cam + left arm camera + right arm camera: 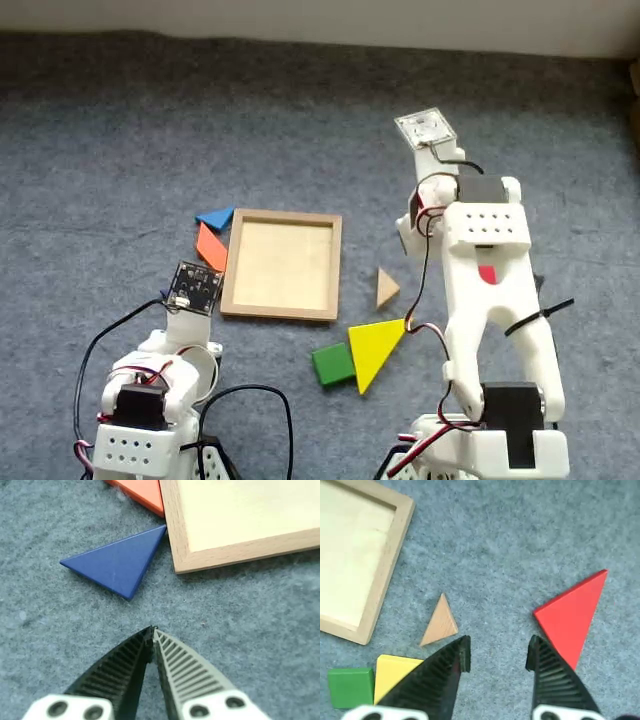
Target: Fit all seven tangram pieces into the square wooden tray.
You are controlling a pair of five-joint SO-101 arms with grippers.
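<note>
Grey felt (120,140) underneath, and the square wooden tray (278,312) sat mid-table, slightly skewed. By its left edge lay the orange parallelogram (210,246) and light blue triangle (215,217); the dark blue triangle (117,565) tipped toward its near corner. On its right, the tan triangle (386,288) pointed away, the yellow triangle (375,347) pointed at the arms, green square (332,363) touching it. The left gripper (151,630) had its fingers pressed together near the dark blue triangle; the right gripper (497,652) had its fingers spread beside the red triangle (572,615).

Tray (281,312): pale wood, smooth, matt. Cloth (120,150): grey, fuzzy. Dark blue triangle (116,565): painted, slight sheen. Small triangle (439,623): bare wood. Left gripper (151,630) fingers (182,672): ribbed matt plastic.
</note>
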